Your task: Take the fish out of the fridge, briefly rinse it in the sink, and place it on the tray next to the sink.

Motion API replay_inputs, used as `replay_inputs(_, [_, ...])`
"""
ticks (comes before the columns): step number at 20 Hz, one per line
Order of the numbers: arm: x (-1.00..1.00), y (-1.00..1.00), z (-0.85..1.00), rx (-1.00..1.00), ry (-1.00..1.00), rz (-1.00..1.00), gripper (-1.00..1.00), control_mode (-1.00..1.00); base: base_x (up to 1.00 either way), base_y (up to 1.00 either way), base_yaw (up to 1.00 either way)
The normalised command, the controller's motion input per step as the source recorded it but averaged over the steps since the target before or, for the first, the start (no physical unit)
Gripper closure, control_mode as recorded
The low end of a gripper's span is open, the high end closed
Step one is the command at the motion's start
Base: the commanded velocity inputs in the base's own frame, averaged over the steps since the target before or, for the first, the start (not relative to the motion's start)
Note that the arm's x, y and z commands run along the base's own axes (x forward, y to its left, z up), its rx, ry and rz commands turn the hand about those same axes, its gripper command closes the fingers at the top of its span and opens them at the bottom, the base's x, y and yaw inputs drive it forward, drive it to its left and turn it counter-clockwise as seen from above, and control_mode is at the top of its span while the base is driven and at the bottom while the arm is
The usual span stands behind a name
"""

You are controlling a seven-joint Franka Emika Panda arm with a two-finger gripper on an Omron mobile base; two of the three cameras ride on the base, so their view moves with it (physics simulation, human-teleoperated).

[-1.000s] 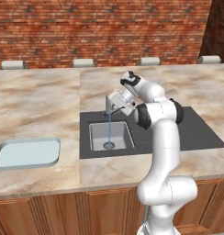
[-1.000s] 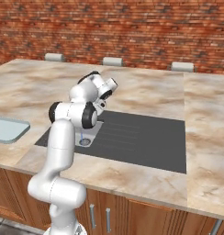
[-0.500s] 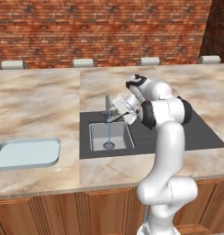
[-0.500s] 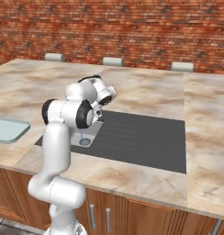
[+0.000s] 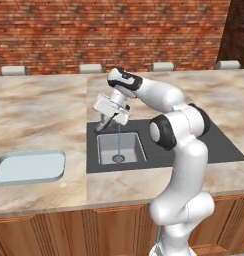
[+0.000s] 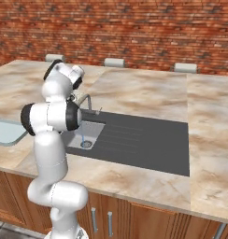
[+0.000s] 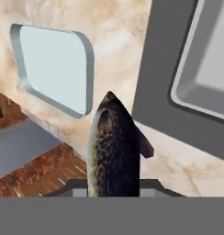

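Glossy white rounded arm (image 5: 184, 150) segments, dark grey joint rings, bulbous white base; blocky white hand (image 5: 112, 106) beyond the black wrist collar.

marble counter (image 5: 39, 112), inset sink (image 5: 120, 148), tray (image 5: 28, 167)

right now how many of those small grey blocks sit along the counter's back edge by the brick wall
4 in the left base view, spaced along the back edge: far left small grey block, second block, third block, far right block. More may lie beyond the frame.

Red brick wall (image 5: 109, 30) behind; beige marble desk (image 5: 39, 107) on wood cabinets (image 6: 134, 219) with handles; grey stool tops (image 6: 115, 62) along far edge.
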Motion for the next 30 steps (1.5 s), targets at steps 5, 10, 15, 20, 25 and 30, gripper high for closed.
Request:
replay_inputs(5, [-0.47, 1.00, -0.18, -0.38, -0.12, 0.44, 1.00, -1.00, 0.00, 0.00, 0.00])
replay_inputs(10, [0.05, 1.00, 0.00, -0.12, -0.19, 0.33, 1.00, -1.00, 0.00, 0.00, 0.00])
replay_inputs(15, [0.03, 1.00, -0.08, -0.10, -0.18, 0.30, 1.00, -1.00, 0.00, 0.00, 0.00])
replay_inputs(20, [0.00, 1.00, -0.32, -0.10, -0.27, 0.29, 1.00, -1.00, 0.00, 0.00, 0.00])
replay_inputs(25, [0.00, 1.00, -0.34, -0.06, -0.35, 0.23, 1.00, -1.00, 0.00, 0.00, 0.00])
replay_inputs(30, [0.07, 0.92, -0.92, -0.06, -0.24, 0.18, 1.00, -1.00, 0.00, 0.00, 0.00])
